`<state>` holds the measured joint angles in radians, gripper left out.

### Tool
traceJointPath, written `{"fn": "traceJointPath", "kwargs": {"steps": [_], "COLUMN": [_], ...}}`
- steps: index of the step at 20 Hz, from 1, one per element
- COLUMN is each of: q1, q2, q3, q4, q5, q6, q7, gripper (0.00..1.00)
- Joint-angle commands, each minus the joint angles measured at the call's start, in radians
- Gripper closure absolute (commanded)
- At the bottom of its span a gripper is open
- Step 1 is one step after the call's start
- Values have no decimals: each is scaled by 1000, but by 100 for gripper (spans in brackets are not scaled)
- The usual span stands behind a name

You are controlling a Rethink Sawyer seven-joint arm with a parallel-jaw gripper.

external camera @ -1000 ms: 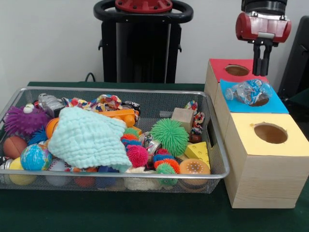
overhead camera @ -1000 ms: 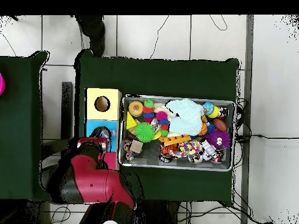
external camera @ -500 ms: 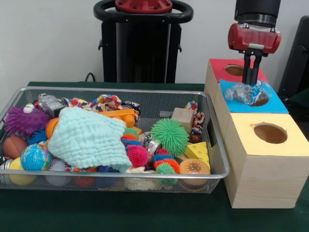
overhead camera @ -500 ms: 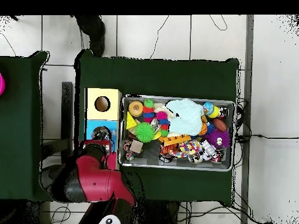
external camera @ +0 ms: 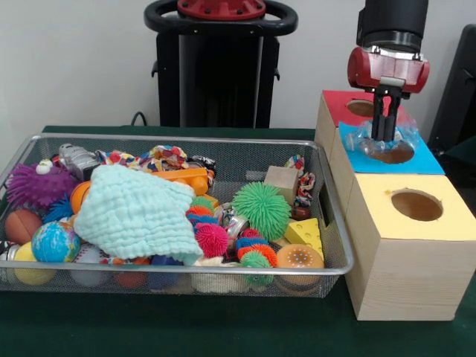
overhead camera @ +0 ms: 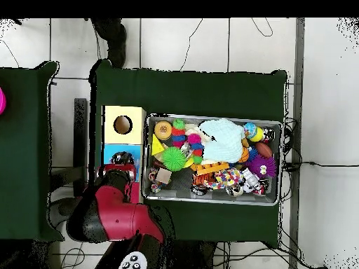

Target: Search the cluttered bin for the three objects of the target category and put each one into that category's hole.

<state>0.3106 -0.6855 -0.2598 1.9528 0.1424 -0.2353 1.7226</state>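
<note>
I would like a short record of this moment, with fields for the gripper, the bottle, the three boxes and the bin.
gripper: gripper pointing down over the blue-topped box, at the crumpled clear plastic bottle; shut
bottle: lying at the hole of the blue-topped box, not yet dropped through
boxes: red-topped box, blue-topped box and yellow-topped box in a row beside the bin, each with a round hole
bin: wire-mesh bin full of toys, among them a pale green cloth and a green spiky ball
</note>
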Motion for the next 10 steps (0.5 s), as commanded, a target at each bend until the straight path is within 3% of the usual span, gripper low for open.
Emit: {"fn": "traceJointPath", "kwargs": {"steps": [1, 10], "q1": [-47, -50], "q2": [70, 96], "q3": [67, 76], "q4": [45, 39], "q5": [-31, -27], "q6": [-44, -75], "q7": [201, 205], "gripper": [100, 100]}}
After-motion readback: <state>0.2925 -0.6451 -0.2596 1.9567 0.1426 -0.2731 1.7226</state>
